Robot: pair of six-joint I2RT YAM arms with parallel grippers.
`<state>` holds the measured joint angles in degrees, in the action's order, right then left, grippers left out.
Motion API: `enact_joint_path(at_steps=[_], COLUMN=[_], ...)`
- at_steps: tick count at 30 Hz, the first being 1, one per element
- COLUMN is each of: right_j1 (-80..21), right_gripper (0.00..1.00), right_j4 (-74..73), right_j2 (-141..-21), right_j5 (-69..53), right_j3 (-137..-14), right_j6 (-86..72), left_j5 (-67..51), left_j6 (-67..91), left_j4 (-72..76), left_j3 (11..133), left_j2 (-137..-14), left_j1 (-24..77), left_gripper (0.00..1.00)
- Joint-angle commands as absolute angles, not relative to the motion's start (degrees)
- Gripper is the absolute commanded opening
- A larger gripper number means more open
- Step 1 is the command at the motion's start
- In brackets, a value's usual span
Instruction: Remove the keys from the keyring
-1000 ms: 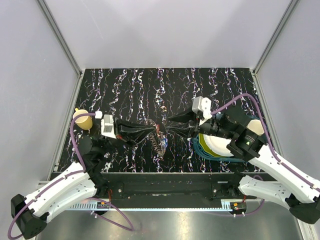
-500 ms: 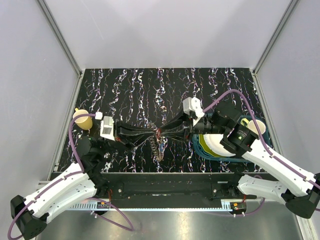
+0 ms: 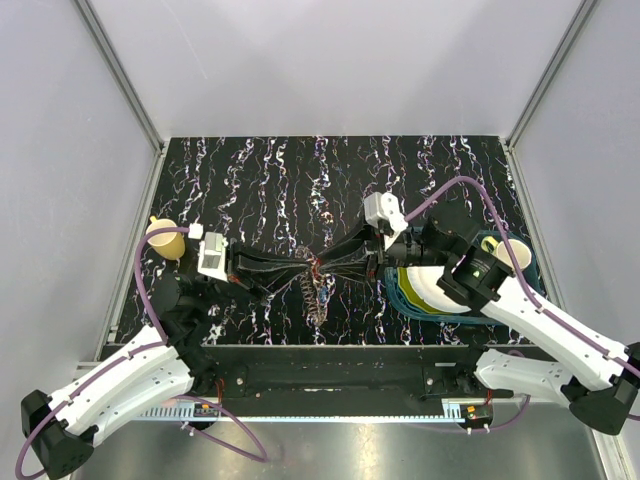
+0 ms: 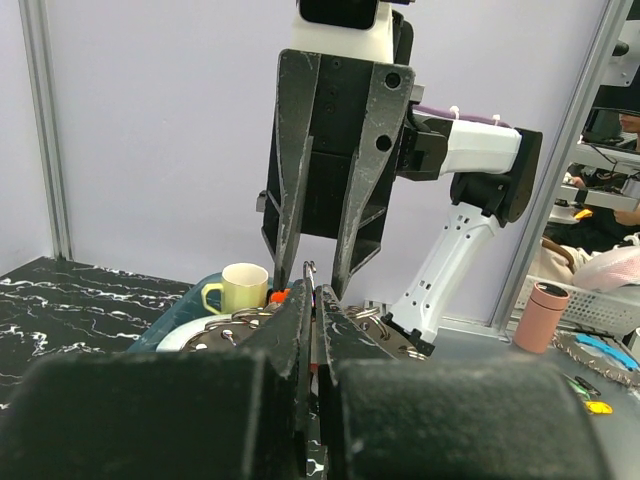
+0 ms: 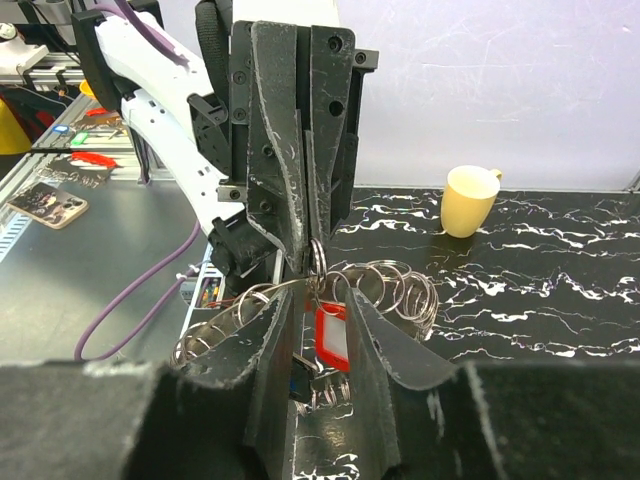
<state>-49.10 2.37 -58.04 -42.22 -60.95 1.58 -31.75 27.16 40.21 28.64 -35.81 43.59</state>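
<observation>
Over black marbled table, left gripper pinches keyring; right gripper, spread, straddles red key.

Black marbled table with crockery at both sides

The table is black with white veining and stands between pale grey walls. A yellow cup stands upright near its left edge. Near the right edge lies a stack of plates, a white one on top, with a pale mug just beside it.
</observation>
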Motion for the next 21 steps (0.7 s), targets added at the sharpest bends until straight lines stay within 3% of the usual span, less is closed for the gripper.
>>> enact_joint_path(at_steps=[1,10,21], right_j1=[-48.8,-48.8,-48.9], right_gripper=[0.32,0.31,0.22], right_j4=[5.9,8.3,8.1], right_j2=[-58.7,-59.9,-60.3], right_j5=[-43.2,-44.1,-44.4], right_j3=[-62.0,-61.5,-60.3], right_j6=[0.7,-1.0,-1.2], left_j5=[-32.3,-32.1,-31.7], left_j6=[27.7,27.8,27.7], left_j4=[46.4,46.9,47.0], left_j3=[30.1,29.9,29.7], left_j2=[-35.7,-35.9,-35.8], left_j1=[43.3,43.3,43.3], left_gripper=[0.00,0.00,0.00])
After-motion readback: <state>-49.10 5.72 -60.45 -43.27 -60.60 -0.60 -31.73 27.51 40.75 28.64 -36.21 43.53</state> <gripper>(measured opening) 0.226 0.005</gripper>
